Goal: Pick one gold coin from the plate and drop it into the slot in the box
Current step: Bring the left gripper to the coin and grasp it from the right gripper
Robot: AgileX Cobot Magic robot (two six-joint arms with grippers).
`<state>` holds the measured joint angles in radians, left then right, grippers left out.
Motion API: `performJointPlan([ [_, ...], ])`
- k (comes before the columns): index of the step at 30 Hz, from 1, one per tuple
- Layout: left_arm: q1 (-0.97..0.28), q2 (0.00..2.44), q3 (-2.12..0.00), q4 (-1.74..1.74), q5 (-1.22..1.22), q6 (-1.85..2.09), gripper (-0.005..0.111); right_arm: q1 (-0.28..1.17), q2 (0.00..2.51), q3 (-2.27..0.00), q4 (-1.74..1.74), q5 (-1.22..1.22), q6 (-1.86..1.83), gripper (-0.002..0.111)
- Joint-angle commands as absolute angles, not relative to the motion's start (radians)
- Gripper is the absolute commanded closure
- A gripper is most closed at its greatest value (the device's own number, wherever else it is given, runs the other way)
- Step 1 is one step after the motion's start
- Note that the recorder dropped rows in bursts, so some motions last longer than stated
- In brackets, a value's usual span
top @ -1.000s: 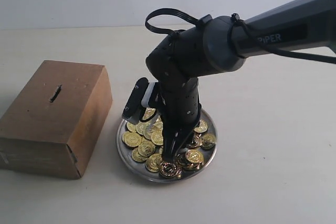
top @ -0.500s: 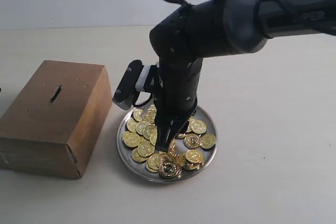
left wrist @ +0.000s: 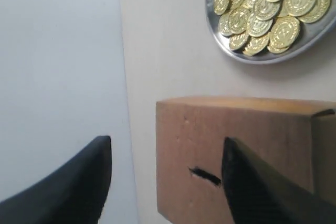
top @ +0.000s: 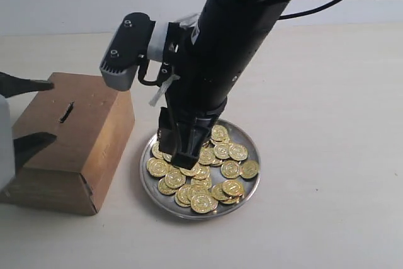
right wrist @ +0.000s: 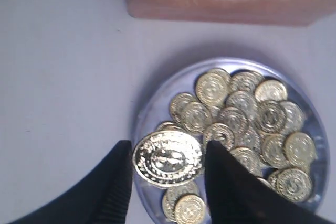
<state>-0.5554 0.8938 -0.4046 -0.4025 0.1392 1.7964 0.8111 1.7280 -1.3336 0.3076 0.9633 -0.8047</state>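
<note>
Down on the pale table (top: 327, 218) the box (top: 75, 149) stands just beside the plate (top: 189, 213). Its right wall is near the rim, though I cannot tell whether they touch. The slot (top: 66, 112) cuts across the box top, uncovered. Loose coins (top: 217, 171) heap the plate, thickest toward its front.

The left gripper (top: 28, 113) enters at the left edge of the exterior view, jaws spread wide with nothing between them. One finger is at the box's far-left corner, the other lower along its left side. From the left wrist one finger (left wrist: 252, 187) hangs over the box top right next to the slot, and the other lies off the box's edge.

Bare table lies right of the plate and in front of it. Between plate and slot, only the box's right wall and top edge rise.

The right arm comes in from the upper right and slants steeply down, its grey camera mount (top: 126, 55) jutting left above the box's far-right corner. The right gripper (top: 181, 152) points down over the plate's left part. From the right wrist its fingers (right wrist: 113, 182) are pinched on one coin (right wrist: 168, 158), gripped by its edges with its face to the camera, above the heap.
</note>
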Motion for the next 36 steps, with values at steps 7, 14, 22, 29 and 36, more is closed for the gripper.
performJointPlan([
  [7,-0.841,0.981,-0.408,-0.333,-0.013,1.858,0.048,0.811,1.666,-1.333,0.496,1.097,-1.023,0.069],
  [14,-0.933,0.981,-0.408,-0.320,-0.031,1.858,0.048,0.811,1.666,-1.333,0.521,1.108,-1.035,0.069],
  [22,-0.970,0.981,-0.408,-0.320,-0.035,1.858,0.048,0.811,1.666,-1.333,0.521,1.111,-1.035,0.069],
  [29,-0.970,1.010,-0.431,-0.298,-0.030,1.858,0.049,0.811,1.666,-1.333,0.525,1.131,-1.046,0.069],
  [36,-0.970,1.042,-0.463,-0.298,-0.018,1.858,0.068,0.811,1.666,-1.333,0.535,1.133,-1.052,0.069],
])
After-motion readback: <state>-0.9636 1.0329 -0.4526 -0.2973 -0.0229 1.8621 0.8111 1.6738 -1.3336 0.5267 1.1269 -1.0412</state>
